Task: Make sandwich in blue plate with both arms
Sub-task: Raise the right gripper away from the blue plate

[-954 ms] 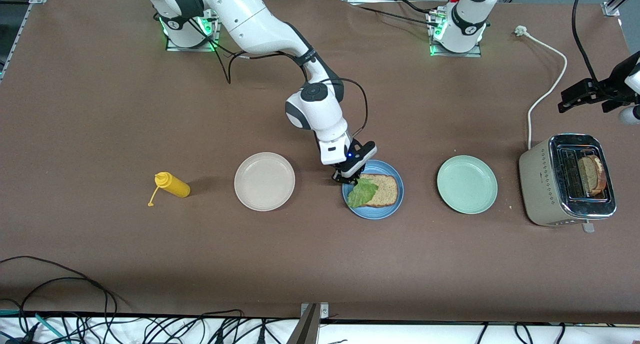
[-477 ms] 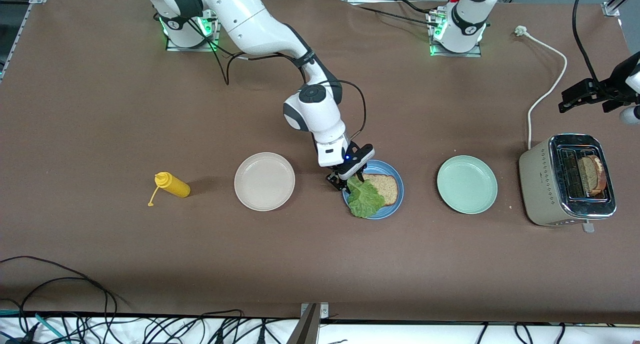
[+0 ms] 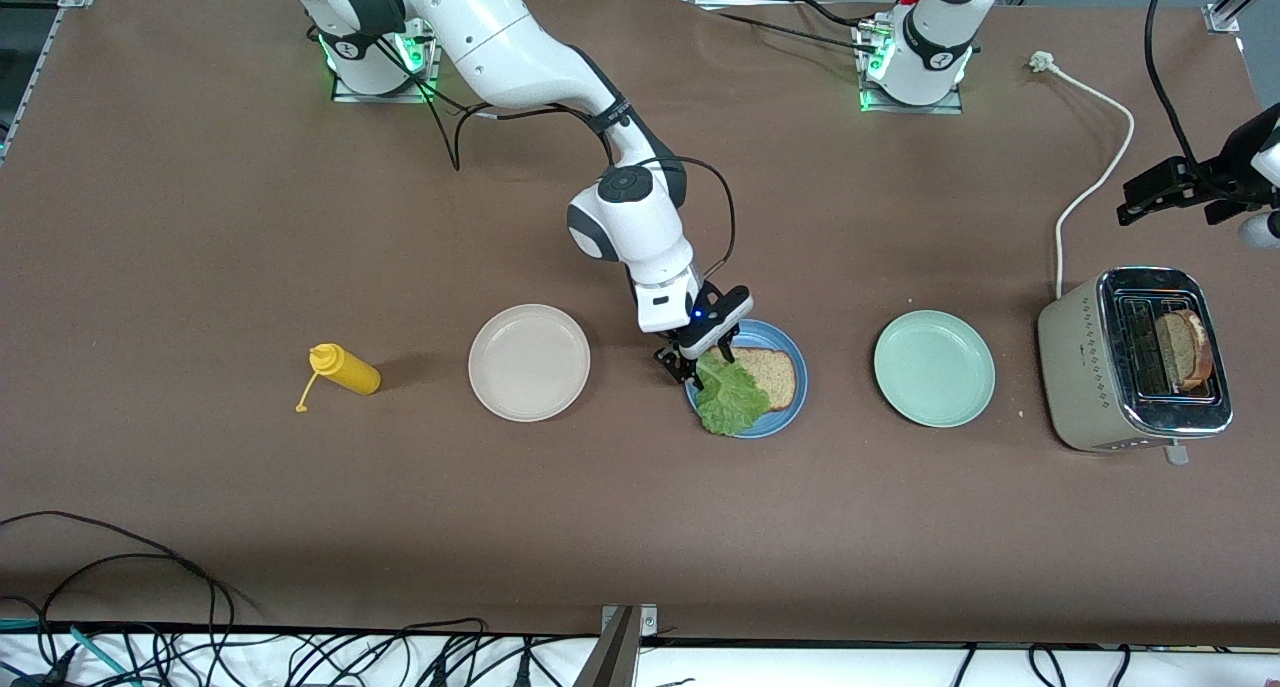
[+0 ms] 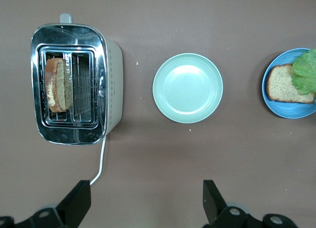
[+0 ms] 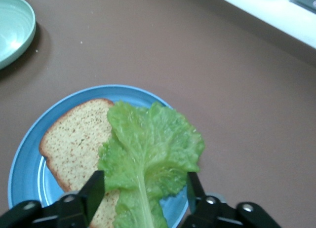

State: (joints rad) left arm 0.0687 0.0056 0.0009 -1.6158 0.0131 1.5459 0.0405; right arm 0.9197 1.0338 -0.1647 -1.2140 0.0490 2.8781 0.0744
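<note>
The blue plate (image 3: 790,407) is sitting mid-table, nearer the front-camera edge, carrying a bread slice (image 3: 770,375) with a lettuce leaf (image 3: 733,395) lying over the part toward the right arm's end and spilling past the rim. The right gripper (image 3: 698,359) is hovering just over the leaf's stem end, its fingers (image 5: 95,187) standing apart either side of it, gripping nothing. A mint-green plate (image 3: 934,368) is resting beside the blue one, then a toaster (image 3: 1090,367) holding a second bread slice (image 3: 1182,348). The left gripper (image 4: 143,198) is waiting wide open above the toaster corner. An off-white plate (image 3: 529,362) and a yellow bottle (image 3: 346,370) are lying toward the right arm's end
</note>
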